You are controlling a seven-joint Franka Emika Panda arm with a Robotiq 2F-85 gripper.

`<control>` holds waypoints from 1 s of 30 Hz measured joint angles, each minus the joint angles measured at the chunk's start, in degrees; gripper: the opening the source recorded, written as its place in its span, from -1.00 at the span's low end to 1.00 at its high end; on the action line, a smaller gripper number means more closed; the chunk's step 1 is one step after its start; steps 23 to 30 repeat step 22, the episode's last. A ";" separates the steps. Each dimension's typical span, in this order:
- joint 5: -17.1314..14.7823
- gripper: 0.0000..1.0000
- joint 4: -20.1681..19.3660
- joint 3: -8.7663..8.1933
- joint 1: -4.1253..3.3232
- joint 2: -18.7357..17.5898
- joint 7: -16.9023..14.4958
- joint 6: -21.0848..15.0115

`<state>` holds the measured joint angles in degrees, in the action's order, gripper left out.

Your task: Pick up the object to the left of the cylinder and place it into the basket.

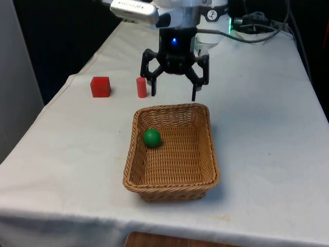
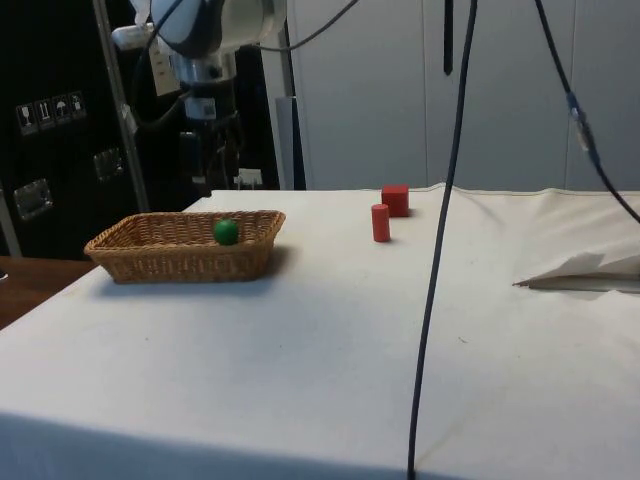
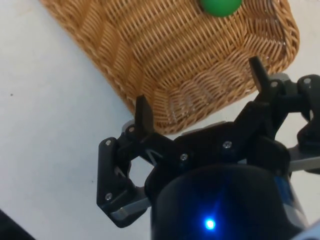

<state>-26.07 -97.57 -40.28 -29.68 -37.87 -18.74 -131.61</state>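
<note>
A red cube (image 1: 100, 86) (image 2: 395, 199) sits on the white cloth at the front view's left, with a small red cylinder (image 1: 141, 87) (image 2: 380, 222) upright just to its right. A wicker basket (image 1: 134, 172) (image 2: 150, 262) (image 3: 125, 55) lies nearer the front edge and holds a green ball (image 1: 151, 138) (image 2: 226, 232) (image 3: 220, 6). My gripper (image 1: 174, 93) (image 3: 200, 92) hangs open and empty above the basket's far rim, right of the cylinder. Its fingers (image 3: 144, 116) straddle the basket's rim in the wrist view.
Cables (image 1: 257, 28) run over the far end of the table, and a dark cable (image 2: 440, 240) hangs down in the side view. The cloth (image 2: 580, 270) is rumpled at the side view's right. Open cloth lies on both sides of the basket.
</note>
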 measured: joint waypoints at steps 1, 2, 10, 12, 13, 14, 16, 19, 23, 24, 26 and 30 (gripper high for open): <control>0.57 1.00 -0.46 0.00 -0.17 0.92 0.17 0.06; 0.80 1.00 -0.63 0.00 -0.23 1.38 0.29 0.11; 3.27 1.00 -2.23 -0.11 -0.80 5.61 1.15 1.15; 4.18 1.00 -3.04 -0.11 -1.03 7.22 1.49 1.32; 4.41 1.00 -3.27 -0.11 -1.09 7.73 1.55 1.32; 4.41 1.00 -3.27 -0.11 -1.09 7.73 1.55 1.32; 4.70 1.00 -3.50 -0.11 -1.15 8.19 1.66 1.32; 5.33 1.00 -4.07 -0.11 -1.32 9.51 1.83 1.49; 5.67 1.00 -4.58 -0.11 -1.38 10.43 1.83 1.49; 5.67 1.00 -4.58 -0.11 -1.38 10.43 1.83 1.49; 5.67 1.00 -4.58 -0.11 -1.38 10.43 1.83 1.49; 5.67 1.00 -4.58 -0.11 -1.38 10.43 1.83 1.49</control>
